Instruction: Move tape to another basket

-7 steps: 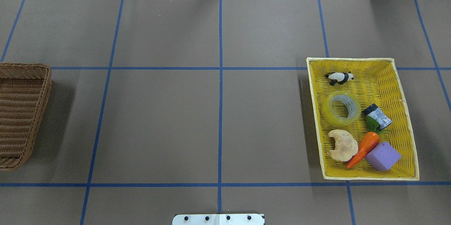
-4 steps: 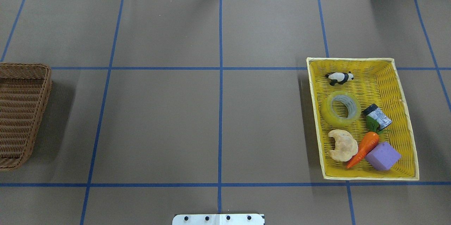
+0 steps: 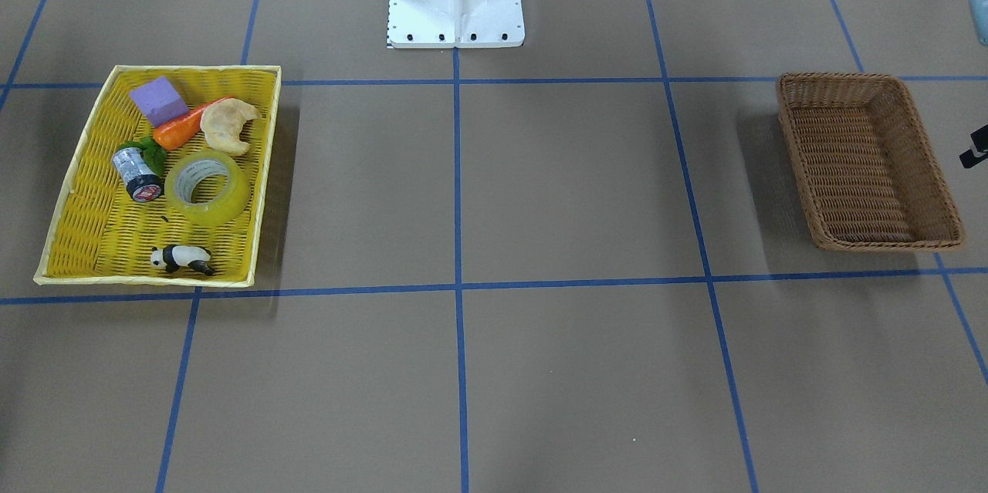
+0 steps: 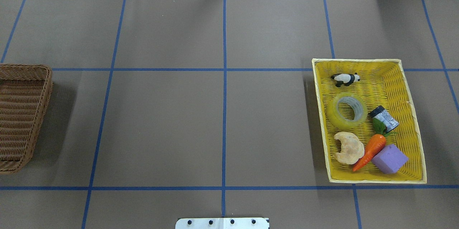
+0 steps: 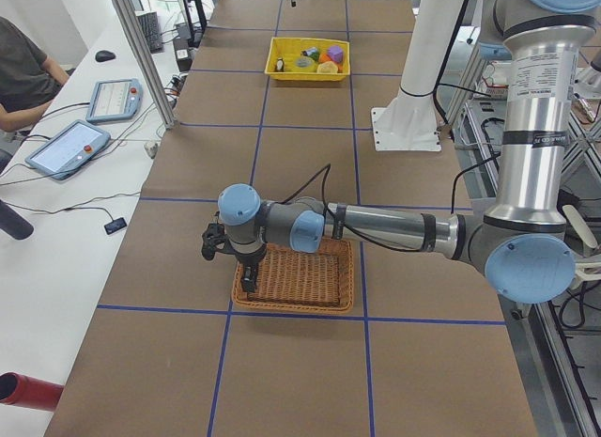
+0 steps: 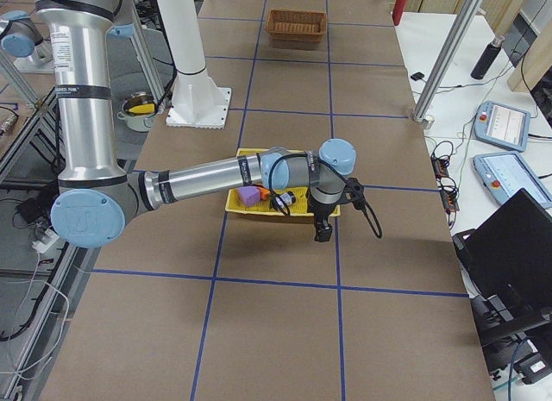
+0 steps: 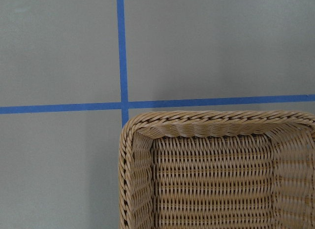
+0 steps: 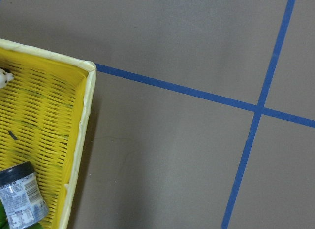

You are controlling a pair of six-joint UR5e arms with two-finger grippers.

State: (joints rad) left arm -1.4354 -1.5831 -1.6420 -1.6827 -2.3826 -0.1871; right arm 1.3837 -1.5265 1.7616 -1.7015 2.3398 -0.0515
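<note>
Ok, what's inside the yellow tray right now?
The yellow tray holds the tape, a toy panda, a small can, a carrot, a pastry and a purple block. Green leaves are partly covered by the can; whatever lies under them cannot be seen.

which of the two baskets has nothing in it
The brown wicker basket: its woven floor is bare, while the yellow tray holds the tape among other things.

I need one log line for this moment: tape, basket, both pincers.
phase: pre-grasp | tape: lying in yellow tray, untouched | basket: empty | left pincer: near basket corner, state unclear | right pincer: beside tray, state unclear
</note>
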